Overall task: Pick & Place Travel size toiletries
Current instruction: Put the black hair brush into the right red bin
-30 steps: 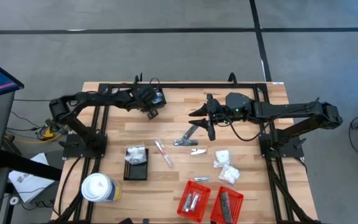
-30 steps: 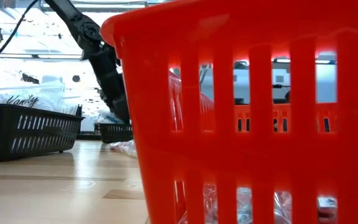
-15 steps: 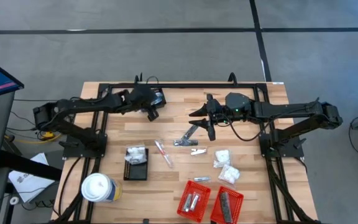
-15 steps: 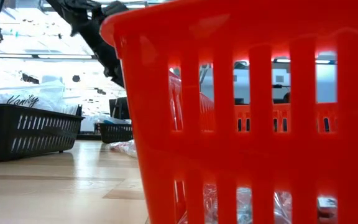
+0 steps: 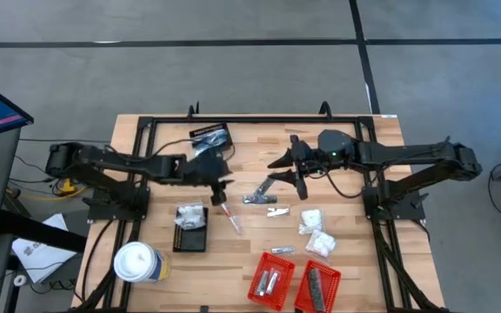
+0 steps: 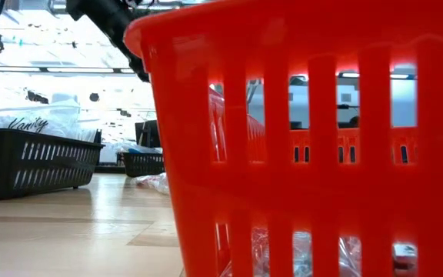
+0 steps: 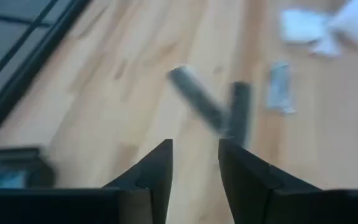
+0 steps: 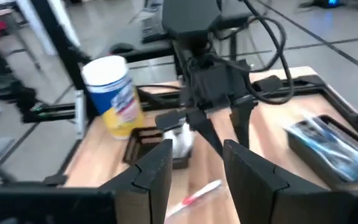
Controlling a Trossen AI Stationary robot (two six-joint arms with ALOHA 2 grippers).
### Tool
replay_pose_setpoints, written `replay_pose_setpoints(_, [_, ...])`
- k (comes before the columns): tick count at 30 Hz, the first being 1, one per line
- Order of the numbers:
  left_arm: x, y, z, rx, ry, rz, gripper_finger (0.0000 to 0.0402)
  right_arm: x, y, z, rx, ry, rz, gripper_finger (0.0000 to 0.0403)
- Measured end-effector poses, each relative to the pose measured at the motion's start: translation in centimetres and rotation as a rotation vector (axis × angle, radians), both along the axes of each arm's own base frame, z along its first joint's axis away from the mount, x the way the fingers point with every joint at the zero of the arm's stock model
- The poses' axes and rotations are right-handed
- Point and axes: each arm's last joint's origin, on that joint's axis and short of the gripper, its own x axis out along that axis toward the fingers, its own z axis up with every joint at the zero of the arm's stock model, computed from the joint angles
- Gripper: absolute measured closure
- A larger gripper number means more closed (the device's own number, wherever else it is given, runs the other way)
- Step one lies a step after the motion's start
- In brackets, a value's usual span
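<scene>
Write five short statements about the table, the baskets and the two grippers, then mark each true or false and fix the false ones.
1. The white lidded cup stands at the table's front left corner. True.
2. Both red baskets are empty. False: each holds items.
3. The left gripper hangs over the pinkish tube. True.
4. The right gripper holds a white packet. False: its fingers are open and empty.
5. The black basket near the cup holds a white packet. True.

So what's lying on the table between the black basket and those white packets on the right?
In the high view, between the black basket and the white packets lie the thin pink tube and a small silvery sachet; also two grey-silver packets touching in a V, and a second small silvery one nearer the red baskets.
</scene>
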Motion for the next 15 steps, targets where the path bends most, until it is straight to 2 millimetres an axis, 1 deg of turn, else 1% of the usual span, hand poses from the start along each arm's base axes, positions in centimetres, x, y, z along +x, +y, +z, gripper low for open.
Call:
replay_pose_setpoints(3, [0.6, -1.9, 0.1, -0.012, -0.074, -0.059, 0.0293, -0.3, 0.9, 0.4, -0.022, -0.021, 0.057, 0.0264])
replay_pose_setpoints(6, [1.4, -3.3, 0.0, -0.020, -0.189, -0.109, 0.0306, -0.4, 1.8, 0.6, -0.042, -0.040, 0.096, 0.0261])
replay_pose_setpoints(8, [1.8, -3.9, -0.9, -0.011, -0.191, -0.133, 0.0318, -0.4, 2.2, 0.6, -0.045, -0.046, 0.113, 0.0259])
replay_pose_setpoints(11, [2.6, -4.0, -2.5, 0.019, -0.134, -0.156, 0.0345, -0.1, 2.8, 0.7, -0.069, -0.075, 0.139, 0.0258])
replay_pose_setpoints(13, [3.1, -3.8, -3.6, 0.022, -0.101, -0.148, 0.0367, -0.1, 3.1, 0.6, -0.059, -0.068, 0.147, 0.0257])
replay_pose_setpoints(15, [3.4, -3.5, -4.7, 0.023, -0.061, -0.139, 0.0389, 0.4, 3.4, 0.4, -0.058, -0.080, 0.156, 0.0258])
